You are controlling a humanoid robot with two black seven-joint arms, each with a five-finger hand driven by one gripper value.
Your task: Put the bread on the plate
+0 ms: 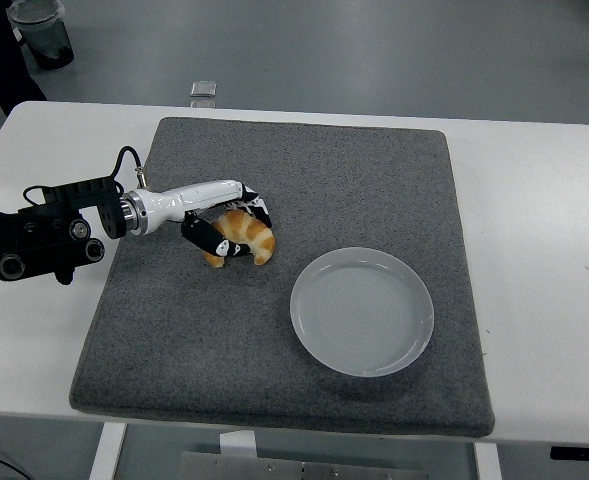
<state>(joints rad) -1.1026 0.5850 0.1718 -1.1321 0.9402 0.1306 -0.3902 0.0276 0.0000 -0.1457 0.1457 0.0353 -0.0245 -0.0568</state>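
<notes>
So the white tabletop (534, 200) has a big grey mat (304, 350) covering most of it, and everything that matters sits on that mat. The plate (362, 311) is pale grey, round, and bare, sitting right of centre toward the near side. Nothing lies on the mat between it and the bread (248, 233), just open felt. Beyond the far edge of the tabletop there's a small square thing (203, 89) on the floor, and a dark bin (42, 30) up in the top left corner, with a dark shape cut off by the left edge next to it, can't tell what that is.

The bread is a golden croissant, up and to the left of the plate, close to it but not touching the rim. It looks to be down on the mat or barely off it, hard to tell from this angle.

The left hand (230, 222) comes in from the left edge on a white forearm. Its fingers (258, 208) are curled over the top of the croissant and the thumb (209, 240) hooks under the near side, so it's closed around the bread. The right arm isn't visible.
</notes>
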